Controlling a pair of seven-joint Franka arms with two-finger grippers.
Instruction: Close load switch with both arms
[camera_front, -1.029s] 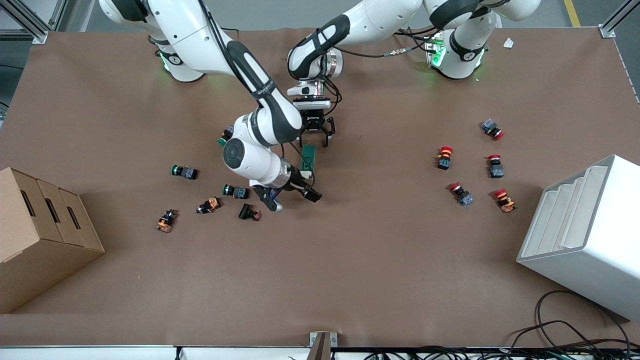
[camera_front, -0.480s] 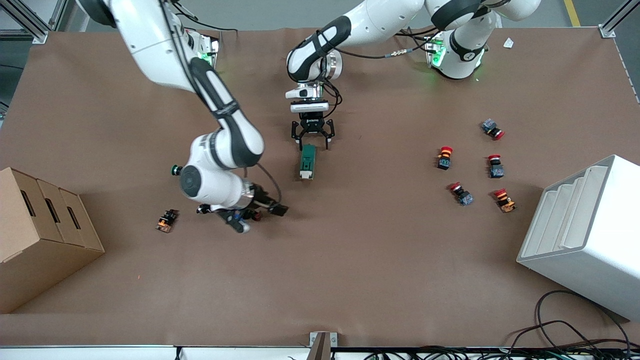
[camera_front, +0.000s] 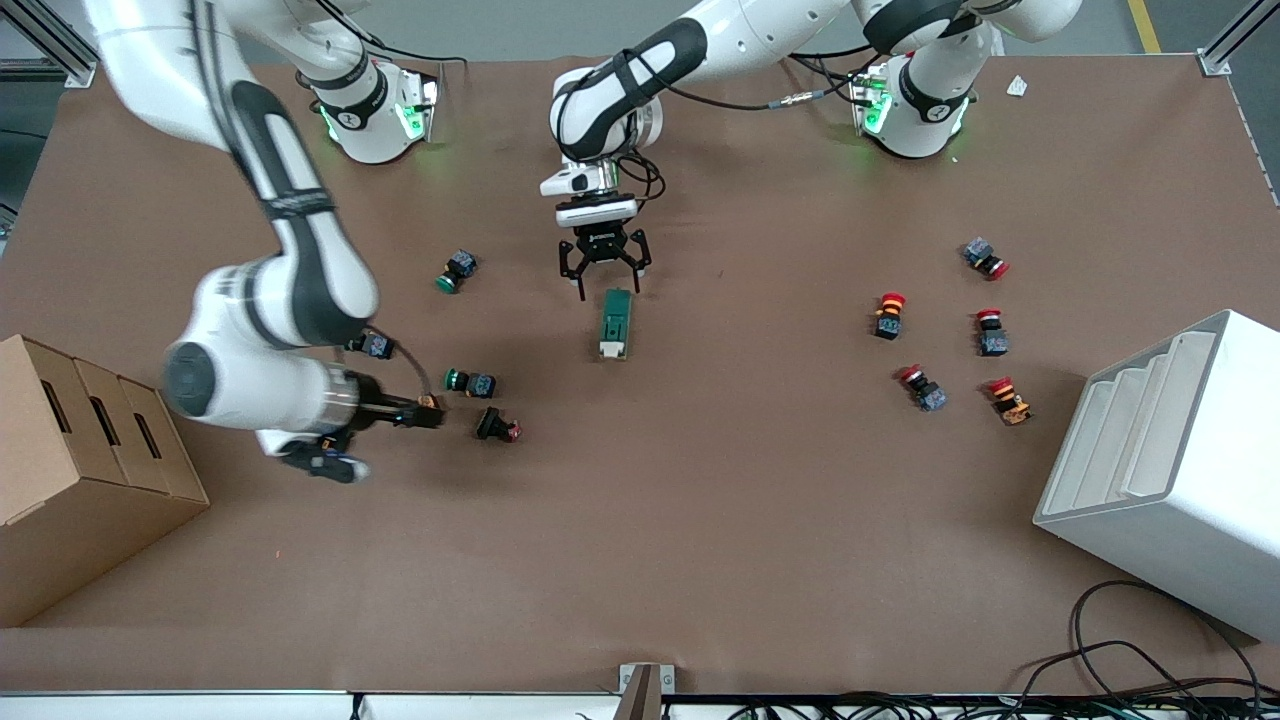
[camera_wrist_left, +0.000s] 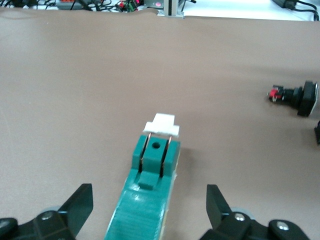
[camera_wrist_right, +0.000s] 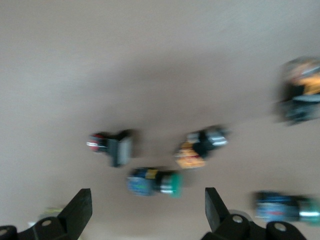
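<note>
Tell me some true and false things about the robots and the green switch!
1. The left gripper holds the load switch. False: its fingers are open, and the switch lies on the table.
2. The right gripper is over the small push buttons. True.
3. The switch's white handle points toward the front camera. True.
4. The right gripper is shut on a button. False: its fingers are open and empty.
5. The red-capped buttons lie toward the right arm's end. False: the left arm's end.

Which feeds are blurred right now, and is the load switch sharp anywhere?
Right wrist view: heavily smeared, push buttons only blobs. Front view: right arm blurred, load switch sharp. Left wrist view: switch fairly clear between the open left gripper fingers.
</note>
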